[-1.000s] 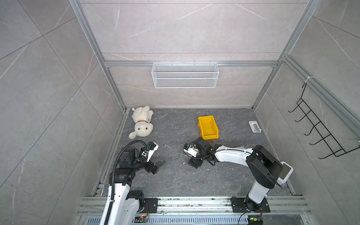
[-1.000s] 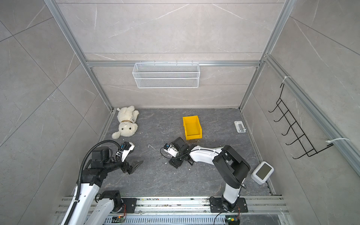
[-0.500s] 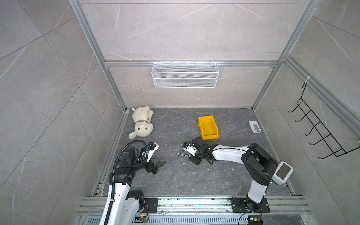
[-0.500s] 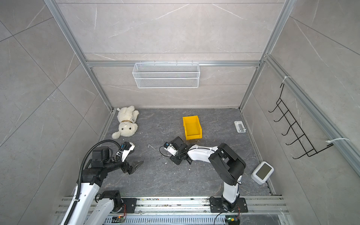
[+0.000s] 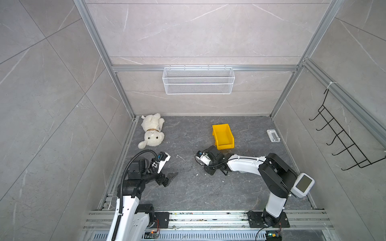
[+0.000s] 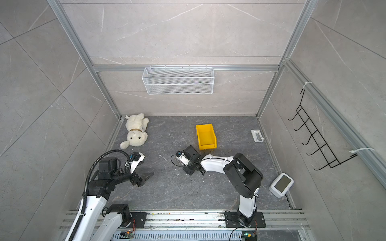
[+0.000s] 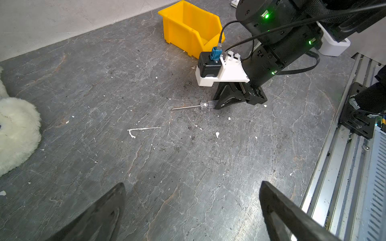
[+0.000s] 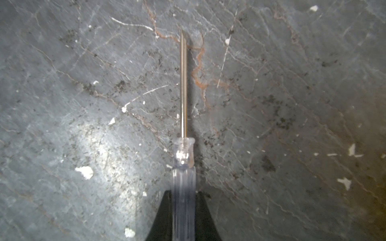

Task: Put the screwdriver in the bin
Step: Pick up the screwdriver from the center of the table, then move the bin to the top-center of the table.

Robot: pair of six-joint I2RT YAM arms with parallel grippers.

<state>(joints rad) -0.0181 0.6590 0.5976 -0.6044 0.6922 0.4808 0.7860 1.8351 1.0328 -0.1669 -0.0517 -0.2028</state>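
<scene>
The screwdriver [image 8: 183, 173] lies flat on the dark stone floor, its clear handle pinched between the black fingers of my right gripper [image 8: 183, 194], which is shut on it. Its thin silver shaft [image 7: 186, 107] points away from the gripper. In the left wrist view the right gripper [image 7: 219, 104] sits low on the floor, a short way in front of the yellow bin [image 7: 179, 31]. Both top views show the bin [image 5: 223, 144] [image 6: 205, 146] upright just behind the right wrist. My left gripper [image 7: 192, 185] [image 5: 170, 178] hovers open and holds nothing, well to the left.
A white plush lamb [image 5: 151, 131] lies at the back left. A bent white wire [image 7: 142, 129] lies between the arms. A small white device [image 5: 273, 135] sits at the right wall, a white timer [image 5: 302, 184] by the right arm's base. A mesh basket [image 5: 198, 80] hangs on the back wall.
My right gripper's jaws have closed on the screwdriver's handle, and its wrist has shifted slightly toward the screwdriver. The left arm has not moved.
</scene>
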